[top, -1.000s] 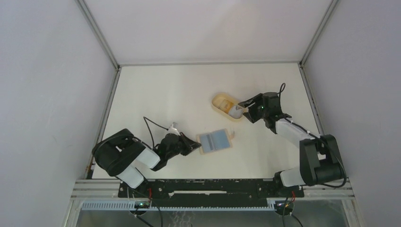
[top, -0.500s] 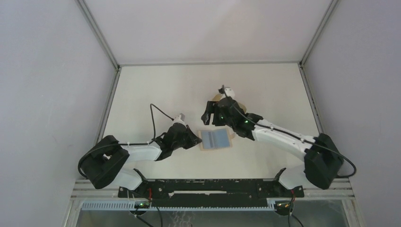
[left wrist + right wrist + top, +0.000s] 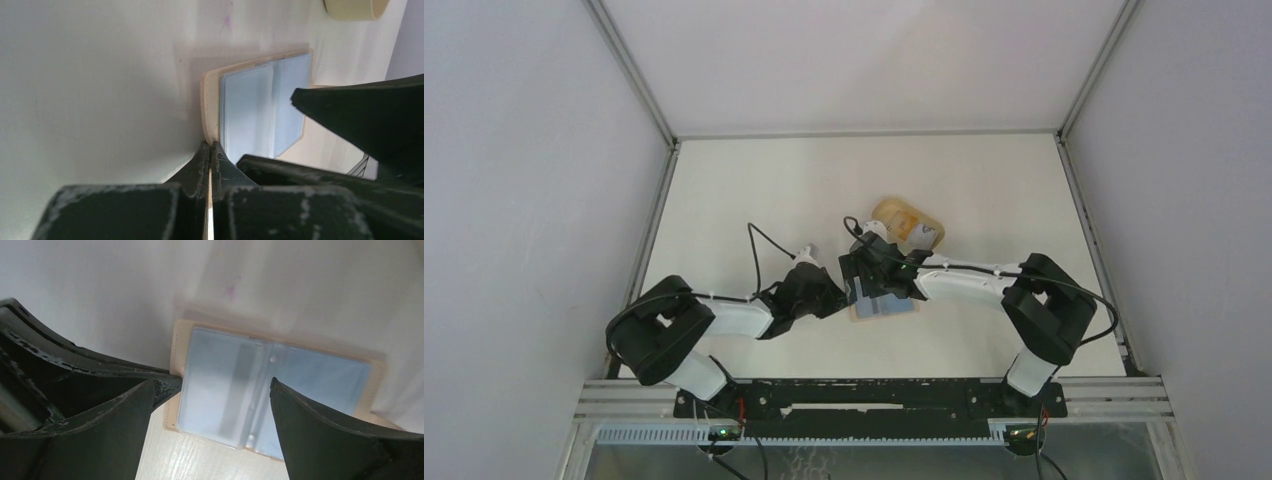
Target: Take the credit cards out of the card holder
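The card holder (image 3: 890, 308) lies open on the table, tan with blue-grey clear sleeves. My left gripper (image 3: 834, 297) is shut on its left tan edge (image 3: 209, 107), fingers pinched together (image 3: 210, 152). My right gripper (image 3: 864, 283) hovers open just over the holder's left half; in the right wrist view (image 3: 211, 384) its jaws straddle the left sleeve. A credit card (image 3: 220, 382) with a dark stripe sits inside that sleeve. The right sleeve (image 3: 320, 375) looks blue-grey too.
An oval tan tray (image 3: 894, 213) stands just behind the holder, with a pale card (image 3: 922, 234) in it. It shows at the top right of the left wrist view (image 3: 355, 7). White walls close in the table on three sides.
My right arm has swung from the tray across to above the holder's left half. My left gripper has stayed at the holder's left edge.
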`<state>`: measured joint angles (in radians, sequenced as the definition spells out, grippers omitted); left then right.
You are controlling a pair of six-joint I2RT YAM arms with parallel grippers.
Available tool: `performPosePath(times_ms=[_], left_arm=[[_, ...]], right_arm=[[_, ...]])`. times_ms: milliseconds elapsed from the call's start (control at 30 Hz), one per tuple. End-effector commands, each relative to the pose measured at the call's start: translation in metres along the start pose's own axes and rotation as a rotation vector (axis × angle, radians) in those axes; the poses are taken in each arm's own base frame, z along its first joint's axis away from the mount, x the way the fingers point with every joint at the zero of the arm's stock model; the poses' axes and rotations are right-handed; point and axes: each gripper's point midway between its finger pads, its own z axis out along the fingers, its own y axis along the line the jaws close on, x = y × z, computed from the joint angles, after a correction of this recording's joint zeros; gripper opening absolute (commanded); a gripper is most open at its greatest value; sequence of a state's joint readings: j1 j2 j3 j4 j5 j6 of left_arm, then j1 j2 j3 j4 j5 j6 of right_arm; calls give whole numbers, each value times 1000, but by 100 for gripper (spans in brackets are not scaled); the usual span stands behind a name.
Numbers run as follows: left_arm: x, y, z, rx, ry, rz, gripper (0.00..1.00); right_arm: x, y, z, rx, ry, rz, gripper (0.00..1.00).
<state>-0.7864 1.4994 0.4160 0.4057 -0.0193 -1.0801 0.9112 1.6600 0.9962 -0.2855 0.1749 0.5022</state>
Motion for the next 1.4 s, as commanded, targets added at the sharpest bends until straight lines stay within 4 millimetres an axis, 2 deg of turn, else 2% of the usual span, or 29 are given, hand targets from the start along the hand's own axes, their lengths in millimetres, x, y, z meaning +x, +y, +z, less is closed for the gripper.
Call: performPosePath(times_ms=[0, 133, 433, 700, 1000, 1367], left_arm=[[10, 11, 3, -39, 25, -1, 0], [14, 12, 6, -38, 42, -5, 0], [22, 18, 7, -36, 52, -23, 0], [25, 25, 4, -44, 43, -42, 0], [27, 27, 6, -49, 48, -45, 0], [29, 28, 6, -46, 50, -56, 0]], right_arm=[[1, 13, 4, 6, -7, -54, 94], [9, 7, 8, 80, 13, -95, 94], [21, -3, 22, 132, 45, -96, 94], [19, -31, 24, 196, 66, -79, 93], [11, -61, 10, 240, 52, -70, 93], [-7, -78, -8, 265, 5, -56, 93]])
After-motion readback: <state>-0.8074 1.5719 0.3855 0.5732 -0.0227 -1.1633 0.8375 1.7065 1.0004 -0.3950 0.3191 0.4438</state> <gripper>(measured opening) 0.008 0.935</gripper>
